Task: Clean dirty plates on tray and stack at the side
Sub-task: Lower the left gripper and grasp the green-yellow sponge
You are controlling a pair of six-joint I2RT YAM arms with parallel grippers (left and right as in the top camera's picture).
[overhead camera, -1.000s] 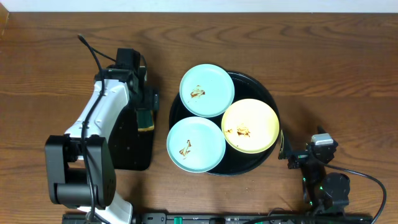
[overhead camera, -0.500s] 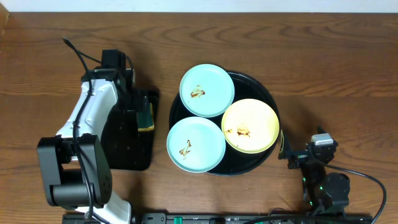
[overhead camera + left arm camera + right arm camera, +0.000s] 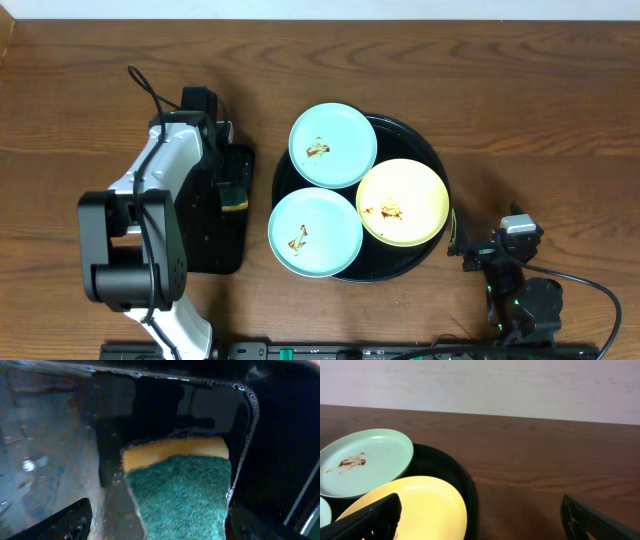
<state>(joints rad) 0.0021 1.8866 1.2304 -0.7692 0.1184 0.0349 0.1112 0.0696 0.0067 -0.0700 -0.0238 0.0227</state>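
Observation:
The round black tray (image 3: pixel 432 160) holds three dirty plates: a pale blue plate (image 3: pixel 333 145) at the back, another pale blue plate (image 3: pixel 315 232) at the front left, and a pale yellow plate (image 3: pixel 402 202) on the right. Each has brown smears in its middle. My left gripper (image 3: pixel 236 168) hangs open just over a green and yellow sponge (image 3: pixel 185 485), its fingers (image 3: pixel 55 527) on either side of it and apart from it. My right gripper (image 3: pixel 482 525) is open beside the tray's right rim (image 3: pixel 465 485), close to the yellow plate (image 3: pixel 420 505), with nothing in it.
The sponge (image 3: pixel 235 192) lies on a smaller rectangular black tray (image 3: pixel 215 240) left of the round one. The left arm (image 3: pixel 160 175) reaches over that tray. Bare wooden table (image 3: pixel 520 110) spreads to the right and behind.
The left arm swung a little to the left and came back, ending over the sponge again. The plates and the right arm have not moved.

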